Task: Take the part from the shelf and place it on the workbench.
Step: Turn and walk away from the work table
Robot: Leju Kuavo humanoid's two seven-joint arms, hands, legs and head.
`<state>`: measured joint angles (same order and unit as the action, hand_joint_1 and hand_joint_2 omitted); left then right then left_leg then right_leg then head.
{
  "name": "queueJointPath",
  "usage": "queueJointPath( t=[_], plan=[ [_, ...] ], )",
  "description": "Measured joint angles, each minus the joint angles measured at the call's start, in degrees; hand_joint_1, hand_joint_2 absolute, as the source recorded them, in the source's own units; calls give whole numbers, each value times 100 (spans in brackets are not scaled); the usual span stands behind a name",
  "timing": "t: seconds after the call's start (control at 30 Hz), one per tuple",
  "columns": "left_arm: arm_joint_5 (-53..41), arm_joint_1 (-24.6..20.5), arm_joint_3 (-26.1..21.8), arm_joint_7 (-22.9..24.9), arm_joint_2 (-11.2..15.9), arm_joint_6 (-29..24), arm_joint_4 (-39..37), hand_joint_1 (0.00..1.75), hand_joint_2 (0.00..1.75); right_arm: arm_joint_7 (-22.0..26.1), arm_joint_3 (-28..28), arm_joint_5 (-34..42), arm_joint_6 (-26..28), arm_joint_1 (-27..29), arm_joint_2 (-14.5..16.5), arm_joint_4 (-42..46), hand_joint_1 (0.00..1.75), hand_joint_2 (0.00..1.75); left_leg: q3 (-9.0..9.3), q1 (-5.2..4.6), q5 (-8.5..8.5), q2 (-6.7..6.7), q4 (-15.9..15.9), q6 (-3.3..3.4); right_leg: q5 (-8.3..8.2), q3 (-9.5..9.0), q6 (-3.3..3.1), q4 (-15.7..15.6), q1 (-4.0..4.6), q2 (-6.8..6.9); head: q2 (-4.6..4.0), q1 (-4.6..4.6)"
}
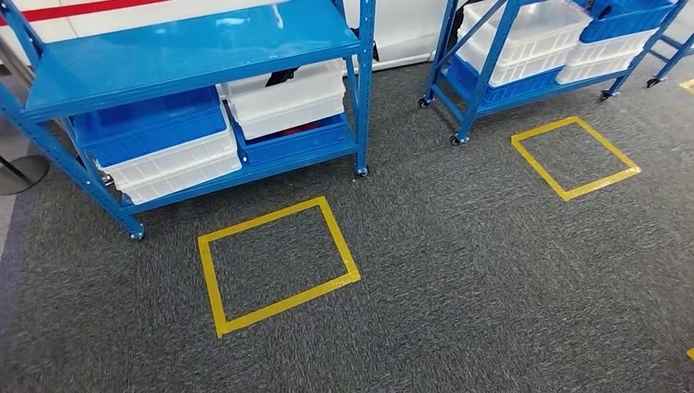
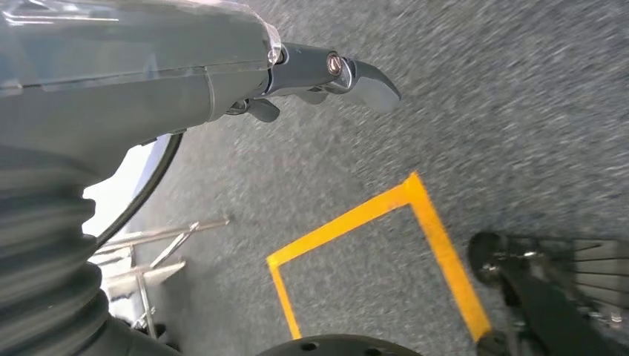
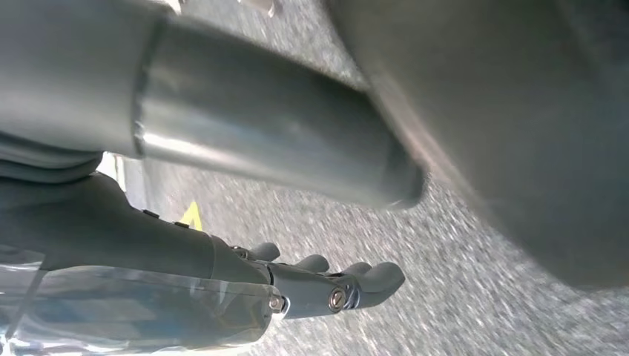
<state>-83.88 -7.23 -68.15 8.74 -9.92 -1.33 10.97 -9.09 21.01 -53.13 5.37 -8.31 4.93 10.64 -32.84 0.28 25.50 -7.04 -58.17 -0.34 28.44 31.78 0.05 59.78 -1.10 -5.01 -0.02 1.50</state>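
Two hands: left hand (image 2: 326,78) and right hand (image 3: 326,285) hang over grey carpet (image 1: 491,270), fingers loosely apart, holding nothing
shelf (image 1: 188,49): blue, stacked bins (image 1: 286,102) on its lower level

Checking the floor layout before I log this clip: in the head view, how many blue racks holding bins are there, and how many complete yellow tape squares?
Blue racks: 2 (near one, farther one)
Yellow tape squares: 2 (near one, farther one)
Total: 4
Cut-off bits of frame and tape at the right edge are not counted.
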Motion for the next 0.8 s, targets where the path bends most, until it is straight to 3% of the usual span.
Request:
queueJointPath(
  t=[0.07, 0.13, 0.2, 0.23, 0.3, 0.37, 0.47, 0.5, 0.57, 0.63, 0.7, 0.77, 0.8],
  plan=[
    [9, 22, 0, 2, 11, -17, 0, 0, 175, 2, -1, -25, -7, -14, 11, 0, 0, 0, -44, 14, -18, -60, 9, -71, -28, 2, -70, -27, 9, 135, 0, 1],
    [18, 33, 0, 11, 26, -37, 0, 0, 175, 10, -2, -43, -15, -20, 22, 1, 0, 0, -151, 5, 117, 197, -195, -130, -49, -12, -152, -71, 4, 292, 0, 1],
    [26, 12, 0, 19, 34, -56, 0, 0, 175, 21, -6, -51, -16, -17, 25, 1, 0, 0, -449, -2, 480, 545, -853, -171, -43, -19, -210, -88, 25, 478, 0, 1],
    [28, 2, 0, 20, 35, -61, 0, 0, 175, 24, -10, -55, -16, -13, 23, 0, 0, 0, -635, 4, 658, 615, -1251, -185, -34, -19, -225, -87, 42, 575, 0, 1],
    [30, 5, -1, 20, 37, -68, 0, 0, 175, 26, -23, -62, -16, -10, 19, 0, 0, 0, -851, 12, 805, 657, -1732, -197, -21, -24, -239, -86, 65, 734, 0, 1],
    [30, 13, -2, 20, 37, -72, 0, 0, 175, 26, -31, -64, -16, -9, 16, 0, 0, 0, -877, 13, 787, 666, -1799, -197, -15, -28, -243, -86, 73, 796, 0, 1],
    [31, 19, -3, 21, 40, -74, 0, 0, 175, 27, -34, -65, -16, -12, 15, 0, 0, 0, -803, 12, 698, 673, -1660, -189, -11, -34, -242, -86, 78, 830, 0, 1],
    [32, 24, -3, 22, 45, -77, 0, 0, 175, 27, -37, -67, -16, -15, 15, 0, 0, 0, -667, 10, 560, 695, -1409, -174, -2, -46, -239, -86, 83, 874, 0, 1],
    [33, 16, -5, 23, 59, -96, 0, 0, 175, 32, -45, -78, -8, -33, 16, 0, 0, 0, -213, -54, 214, 885, -525, -60, 38, -99, -187, -86, 112, 1074, 0, 1],
    [36, 15, -9, 22, 66, -114, 0, 0, 175, 37, -51, -97, 8, -57, 21, 2, 0, 0, 59, -97, 56, 986, 25, 54, 77, -158, -109, -93, 136, 1232, 0, 1],
    [39, 30, -17, 23, 66, -121, 0, 0, 175, 48, -53, -116, 20, -69, 19, 4, 0, 0, 92, -50, 11, 868, 91, 98, 189, -129, -42, 40, 126, 1000, 0, 0],
    [40, 8, -28, 24, 64, -127, 0, 0, 175, 61, -57, -127, 24, -60, 14, 4, 0, 0, 96, -18, -28, 739, 124, 137, 515, 138, 10, 614, 95, 635, 0, 0],
    [40, -6, -34, 24, 64, -128, 0, 0, 175, 64, -61, -128, 23, -53, 11, 4, 0, 0, 83, -16, -36, 666, 121, 149, 693, 336, 21, 1004, 83, 547, 0, 0]
  ],
)
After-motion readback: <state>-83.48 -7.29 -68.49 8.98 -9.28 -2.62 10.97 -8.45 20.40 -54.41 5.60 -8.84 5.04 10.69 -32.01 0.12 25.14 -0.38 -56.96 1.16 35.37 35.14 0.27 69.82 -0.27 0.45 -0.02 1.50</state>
